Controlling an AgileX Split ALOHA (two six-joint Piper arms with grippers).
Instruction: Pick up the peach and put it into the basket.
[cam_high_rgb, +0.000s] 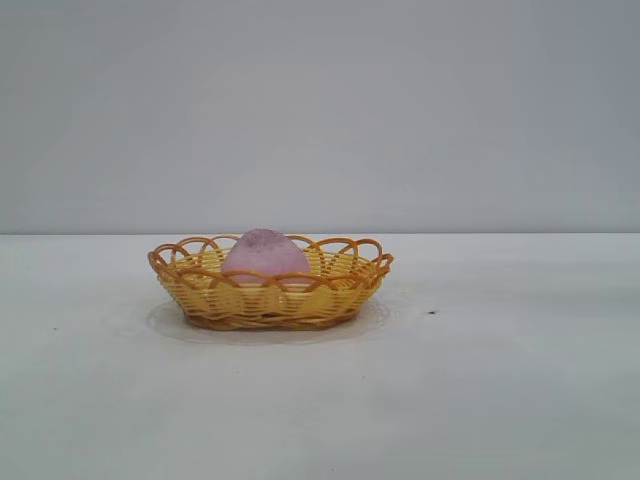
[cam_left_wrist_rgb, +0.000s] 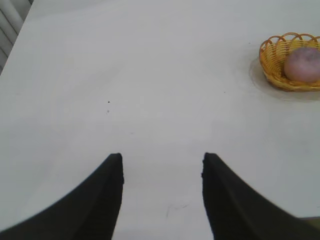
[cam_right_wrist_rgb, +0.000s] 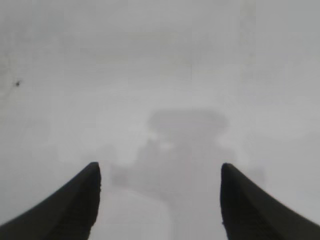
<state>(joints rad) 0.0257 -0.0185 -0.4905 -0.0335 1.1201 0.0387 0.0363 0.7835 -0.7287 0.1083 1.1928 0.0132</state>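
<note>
The pink-mauve peach (cam_high_rgb: 265, 255) lies inside the yellow wicker basket (cam_high_rgb: 330, 290) with its orange-brown looped rim, at the middle of the white table. In the left wrist view the basket (cam_left_wrist_rgb: 272, 62) with the peach (cam_left_wrist_rgb: 303, 65) in it stands far off from my left gripper (cam_left_wrist_rgb: 162, 157), which is open and empty above bare table. My right gripper (cam_right_wrist_rgb: 160, 167) is open and empty above bare table; its view shows neither peach nor basket. No arm shows in the exterior view.
White table (cam_high_rgb: 500, 380) with a small dark speck (cam_high_rgb: 432, 312) to the right of the basket. A plain grey wall stands behind. The table's left edge and a ribbed surface (cam_left_wrist_rgb: 7, 30) show in the left wrist view.
</note>
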